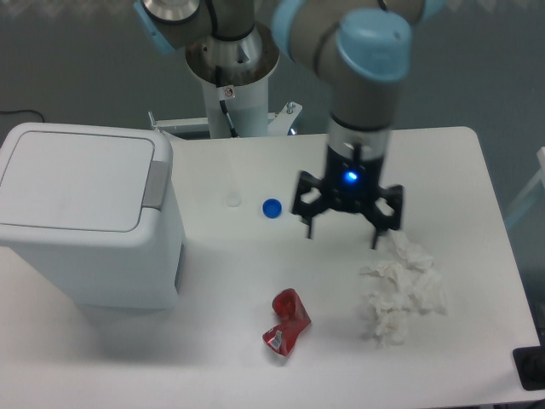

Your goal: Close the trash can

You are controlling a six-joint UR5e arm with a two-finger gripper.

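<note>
The trash can [81, 217] is a big boxy white bin at the table's left side. Its flat lid [72, 181] lies down flush on the body, and the grey latch tab [155, 183] sits at the lid's right edge. My gripper [341, 239] hangs over the middle-right of the table, far to the right of the bin. It is open, its fingers [308, 228] spread wide with nothing between them.
A blue cap [272, 207] and a small clear piece [232, 201] lie right of the bin. A crumpled red wrapper [288, 321] lies near the front. Crumpled white tissue [400, 285] lies just below and right of the gripper. The robot's base [232, 68] stands at the back.
</note>
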